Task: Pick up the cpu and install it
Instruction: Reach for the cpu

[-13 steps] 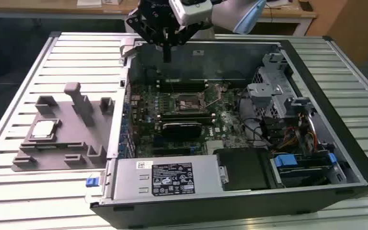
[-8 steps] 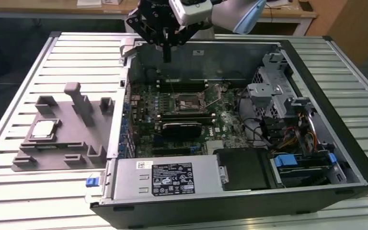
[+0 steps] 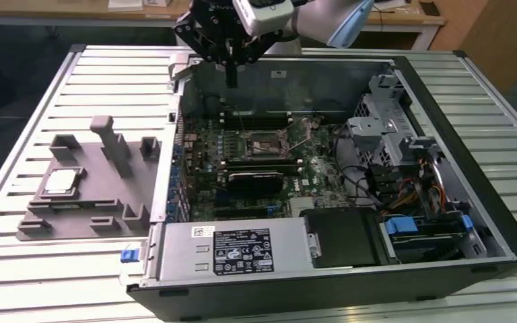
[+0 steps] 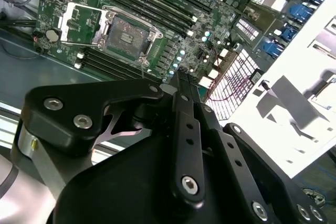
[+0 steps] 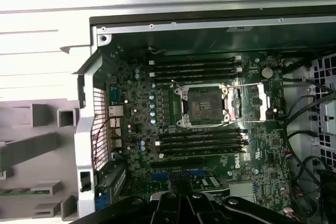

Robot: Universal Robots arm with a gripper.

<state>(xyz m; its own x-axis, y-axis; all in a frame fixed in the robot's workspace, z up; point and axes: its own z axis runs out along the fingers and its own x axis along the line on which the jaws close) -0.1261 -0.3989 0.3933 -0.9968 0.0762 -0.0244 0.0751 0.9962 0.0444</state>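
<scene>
1. Nearest in the exterior view, the power supply point(image 3: 231, 250) fills the computer case point(image 3: 501, 229) at 6 o'clock.

2. The cpu point(image 3: 62, 182) lies flat in a recess of the grey fixture tray point(image 3: 106, 208), on the slatted table point(image 3: 25, 101), outside the case at 9 o'clock from it. The chip is well apart from the gripper and nothing touches it.

3. Handling, as a judgement: the cpu is light, stiff and thin, and its polished metal top is likely slippery. The underside contacts are fragile. Take hold on 2 opposite edges of the rim and keep it level.

4. The empty cpu socket point(image 3: 263, 145) sits mid-board, at 3 o'clock from the tray.

5. Farthest, the gripper point(image 3: 231, 82) hangs above the case's far wall, at 12 o'clock from the socket.

6. View differences:
- The second wrist view shows the 2 fingers point(image 4: 186, 124) pressed together at the tips, with nothing between them. The jaws are closed and empty.
- The first wrist view looks straight down on the board. It shows the socket's load plate point(image 5: 249, 103) swung open beside the socket, and memory slots point(image 5: 202, 142) on 2 sides.
- The exterior view places the cpu and the gripper in 1 picture.
</scene>
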